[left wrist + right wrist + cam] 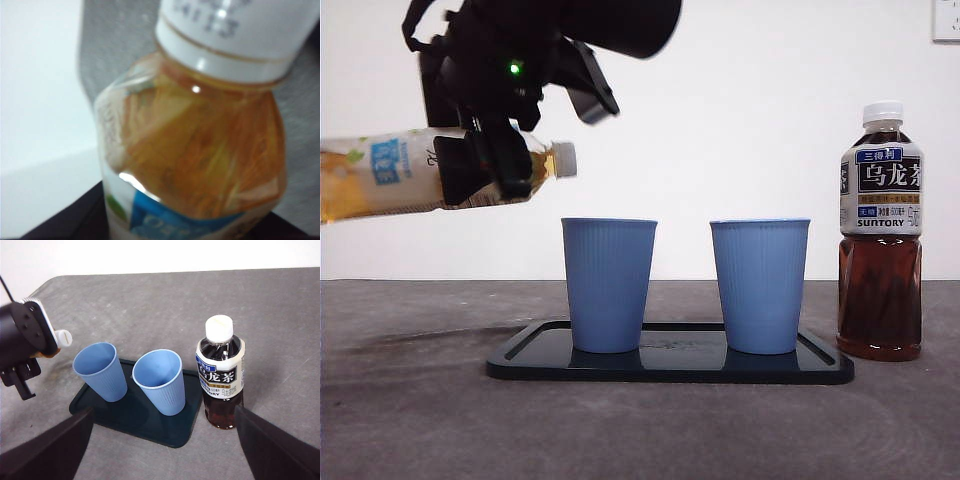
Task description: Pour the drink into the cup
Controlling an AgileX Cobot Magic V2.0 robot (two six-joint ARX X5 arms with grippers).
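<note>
While the capped clear plastic bottle of amber tea (420, 172) is held horizontal, clamped in the left pincer (490, 160), nothing is poured into the ribbed blue plastic cups (608, 284); the right pincer (160, 460) is spread apart.

Bare lab: grey tabletop (420, 420), blank white wall (770, 120).

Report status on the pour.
Left gripper shut on tea bottle, held sideways above the table, cap on. Right gripper open, waiting. Both cups upright on tray. Nothing blocking.
</note>
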